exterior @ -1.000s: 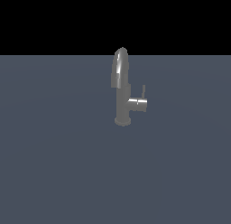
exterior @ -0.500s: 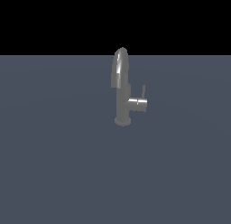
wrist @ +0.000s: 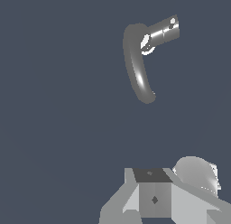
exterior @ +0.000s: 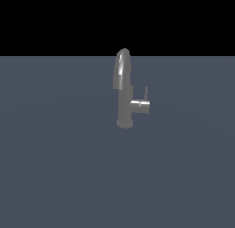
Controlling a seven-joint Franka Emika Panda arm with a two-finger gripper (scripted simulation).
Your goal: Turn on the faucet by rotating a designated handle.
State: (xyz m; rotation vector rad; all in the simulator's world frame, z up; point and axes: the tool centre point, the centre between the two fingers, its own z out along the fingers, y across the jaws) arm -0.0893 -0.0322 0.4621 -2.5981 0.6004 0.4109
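Grey floor (exterior: 55,176) holds the faucet (exterior: 124,91); handle (exterior: 146,93) upright; arm above.

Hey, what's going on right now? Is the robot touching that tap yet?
Gripper apart from the faucet, fingers out of sight. Handle upright on its side stub, untouched. Nothing seen in the way.

Looked down from above on a grey brushed-metal faucet (wrist: 137,65) with an arched spout, set on a flat dark blue-grey surface (wrist: 58,105). Showed a short cylindrical metal side stub (wrist: 163,30) jutting from the column side. Caught pale grey parts of the gripper body (wrist: 155,196) at the frame edge, well apart from the faucet; fingertips not seen.
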